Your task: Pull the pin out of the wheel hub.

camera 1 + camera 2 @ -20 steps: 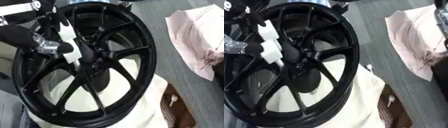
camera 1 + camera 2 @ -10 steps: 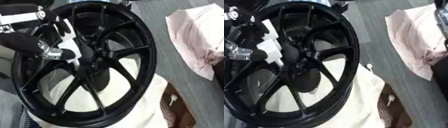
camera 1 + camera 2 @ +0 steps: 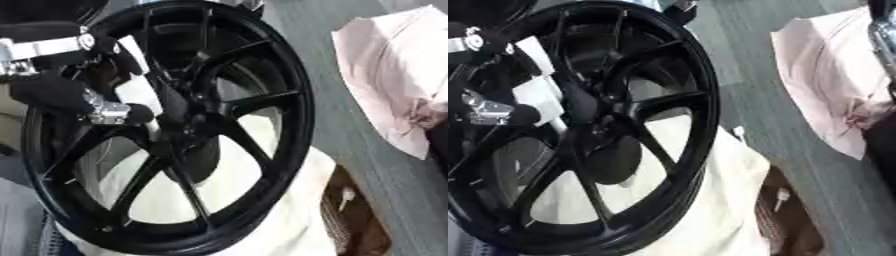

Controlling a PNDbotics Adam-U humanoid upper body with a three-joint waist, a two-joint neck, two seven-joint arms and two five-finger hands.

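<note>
Your left hand [image 3: 74, 97] comes in from the left and sits against the face of the black wheel hub [image 3: 262, 150], just left of its centre. Its fingers are curled round a white pin [image 3: 140, 95], a pale upright piece that runs from near the upper spokes down toward the middle of the wheel hub. In the left eye view the pin's lower end sits right at the dark centre boss; you cannot tell whether it is seated in the bore or already free of it. A silver joint of the hand shows just below the curled fingers, in front of the spokes.

The wheel hub lies face up on a cream cloth [image 3: 710, 200] that shows through the gaps between the lower spokes and spills out to the right beneath it. Grey floor [image 3: 367, 165] shows beyond it.

A pink cloth [image 3: 394, 75] lies crumpled on the floor to the upper right, well apart from the wheel hub. A brown box [image 3: 350, 215] sits at the lower right, just beside the cream cloth.

At the right edge of the right eye view a dark and silver arm part [image 3: 881, 40] shows over the pink cloth; the right hand itself is out of view.
</note>
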